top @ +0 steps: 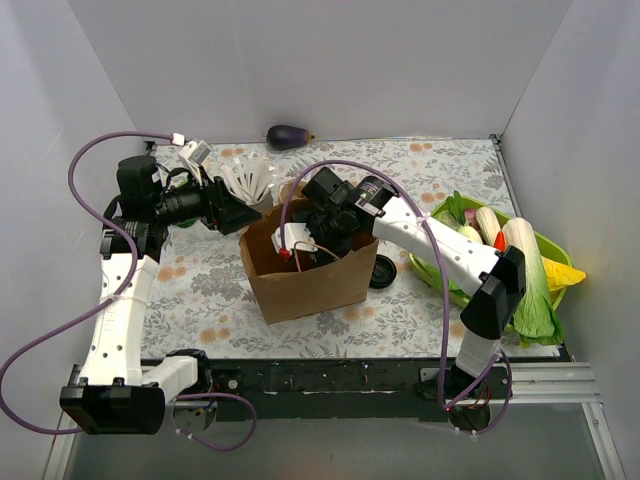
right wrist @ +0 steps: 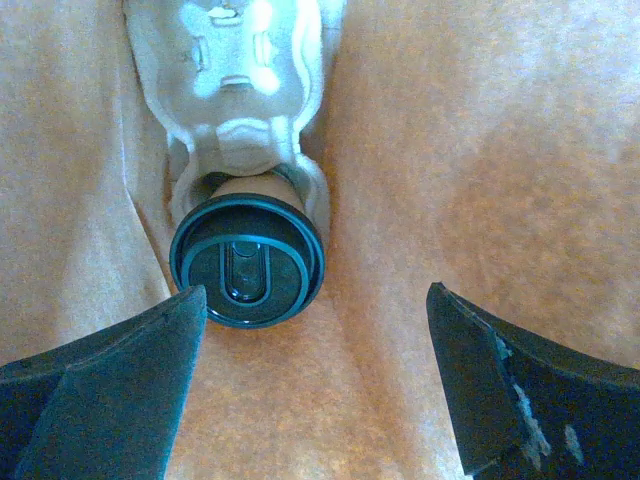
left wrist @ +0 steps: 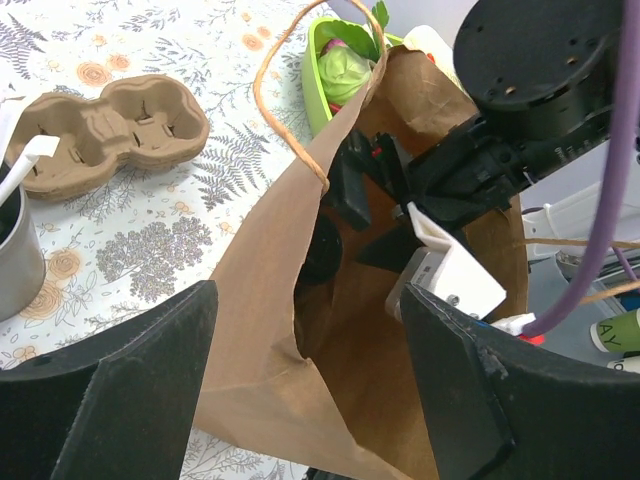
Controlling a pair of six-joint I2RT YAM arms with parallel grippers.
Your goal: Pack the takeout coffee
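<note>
The coffee (right wrist: pixel 245 262) is down inside the bag (top: pixel 310 285). Its dark lid faces the right wrist camera, and a sliver of tan cup body shows behind the lid. It's sitting in one well of a pale carrier (right wrist: pixel 235 70) that's in the bag with it, with brown paper all around.

The right claw (right wrist: pixel 315 295) is poked into the bag's mouth with its fingers spread wide and gripping nothing. The lid is nearer one finger than the other but apart from both.

The left claw (left wrist: pixel 308 300) hangs at the bag's left rim, spread as well. The near paper wall runs up between its fingers, and it isn't pinched. Whether a finger brushes the paper, can't tell. A twine handle (left wrist: pixel 290 90) loops up off that rim.

Outside the bag, a brown carrier (left wrist: pixel 105 130) lies on the floral surface (top: pixel 400 170), with a grey cup (left wrist: pixel 15 255) of white sticks just beside it. A loose black lid (top: pixel 382 272) lies just right of the bag. A green basket (top: pixel 545 245) of vegetables sits at the surface's right edge, and an eggplant (top: pixel 288 136) rests by the back wall.
</note>
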